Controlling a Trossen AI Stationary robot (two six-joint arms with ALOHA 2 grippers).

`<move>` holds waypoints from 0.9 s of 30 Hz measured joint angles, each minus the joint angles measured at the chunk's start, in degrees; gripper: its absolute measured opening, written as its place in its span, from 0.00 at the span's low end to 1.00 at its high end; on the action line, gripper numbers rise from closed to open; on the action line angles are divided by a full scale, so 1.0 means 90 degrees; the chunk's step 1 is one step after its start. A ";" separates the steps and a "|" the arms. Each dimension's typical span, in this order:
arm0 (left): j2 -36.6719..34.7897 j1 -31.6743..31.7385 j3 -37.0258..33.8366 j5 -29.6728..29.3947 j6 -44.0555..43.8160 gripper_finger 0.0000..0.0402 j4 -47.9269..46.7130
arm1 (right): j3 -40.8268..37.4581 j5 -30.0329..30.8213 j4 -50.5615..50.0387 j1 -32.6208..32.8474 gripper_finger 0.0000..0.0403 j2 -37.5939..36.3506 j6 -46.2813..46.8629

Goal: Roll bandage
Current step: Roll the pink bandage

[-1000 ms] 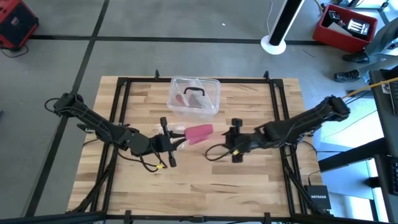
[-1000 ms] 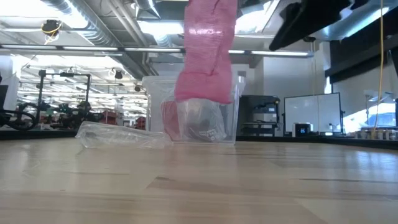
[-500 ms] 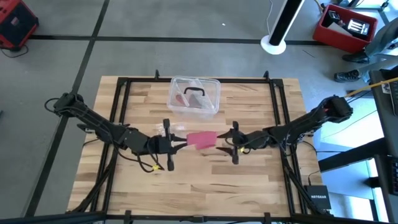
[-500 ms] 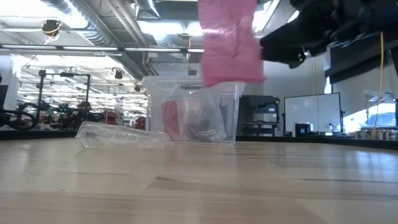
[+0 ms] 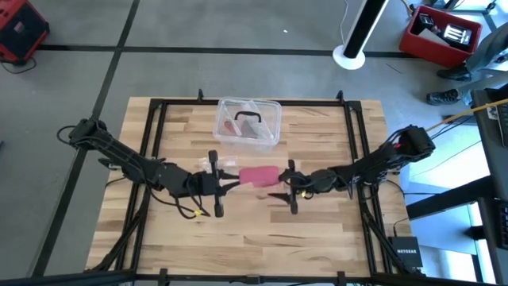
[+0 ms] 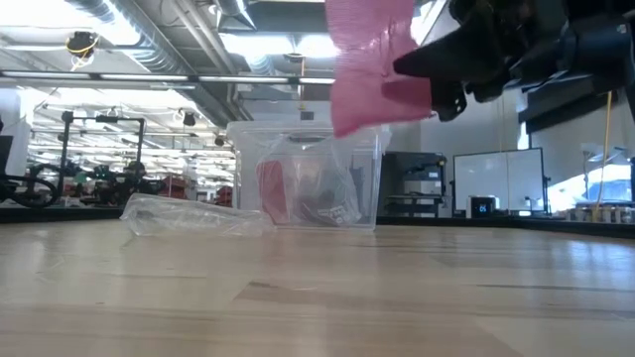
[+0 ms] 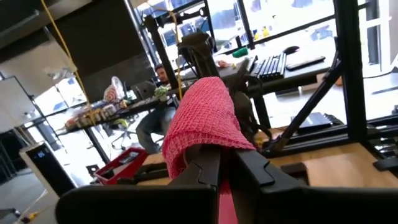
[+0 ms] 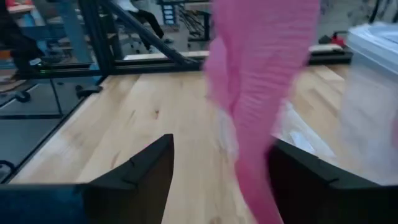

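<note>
The pink-red bandage [image 5: 258,175] hangs in the air over the table's middle, clear of the wood; it also shows in the low view [image 6: 372,59]. My left gripper [image 5: 230,184] is shut on its left end [image 7: 205,118]. My right gripper [image 5: 276,187] is open at the bandage's right end. In the right wrist view its two fingers [image 8: 134,174] stand on either side of the hanging strip [image 8: 261,93], which passes close to one of them. My left gripper pinches the bandage's end [image 7: 214,146] between its two fingers, coming level from the table's left. The fabric bunches and drapes over the fingertips. The strip is lifted clear of the table, and its free part hangs slack toward the right gripper.
A clear plastic box [image 5: 248,123] with a dark and a red item inside stands behind the bandage at the far middle. A crumpled clear wrapper [image 6: 193,213] lies on the table left of it. Black frame rails [image 5: 155,143] run along the table's sides.
My right gripper has gone toward the table's left, up to the bandage's free end, its fingers staying open. The bandage's free end has risen and swung toward the right, from hanging low and slanted to nearly level with the grippers.
</note>
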 joint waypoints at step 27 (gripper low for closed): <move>-0.0002 0.0007 0.0000 0.0084 0.0000 0.02 0.0036 | 0.0102 0.0272 0.0327 0.0001 0.35 -0.0319 -0.0867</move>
